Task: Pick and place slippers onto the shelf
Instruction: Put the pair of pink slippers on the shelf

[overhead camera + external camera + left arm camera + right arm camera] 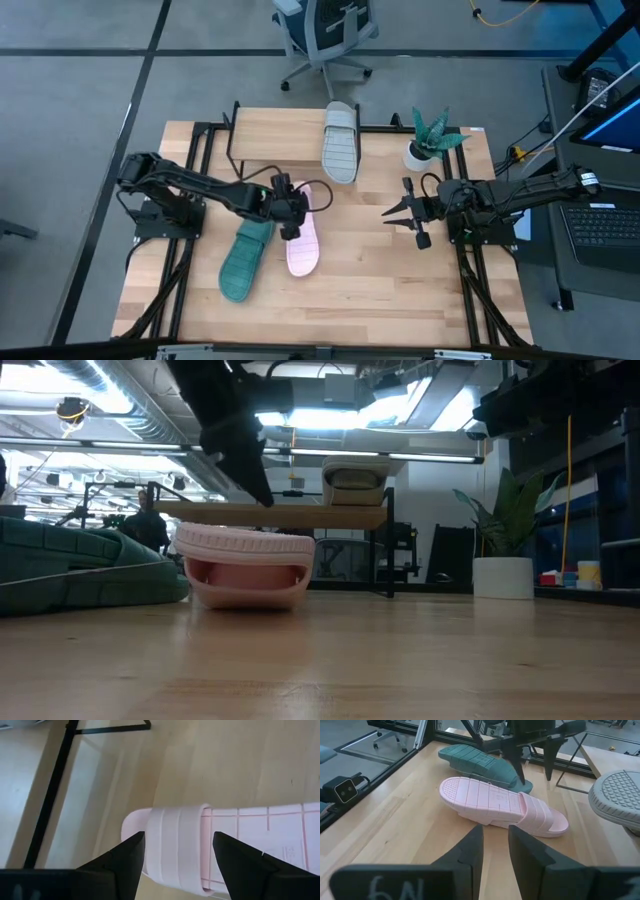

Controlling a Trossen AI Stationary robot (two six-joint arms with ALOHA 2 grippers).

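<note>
The pale pink slipper (303,238) (245,565) (505,805) lies sole-down in the middle of the table, its strap (175,845) toward the far edge. My left gripper (289,207) (177,845) (535,772) hangs open just above that strap, one finger on either side, touching nothing. The teal slipper (245,260) (480,764) lies to the left of the pink one. The grey slipper (340,142) (355,475) rests sole-down on the shelf (275,135) (270,512), its near end past the shelf's edge. My right gripper (405,222) (495,845) waits open to the right of the pink slipper.
A potted plant (428,148) (503,570) stands near the far right corner of the table, right of the shelf. The shelf's plank has bare room left of the grey slipper. Bare tabletop (380,290) lies near and right of the pink slipper.
</note>
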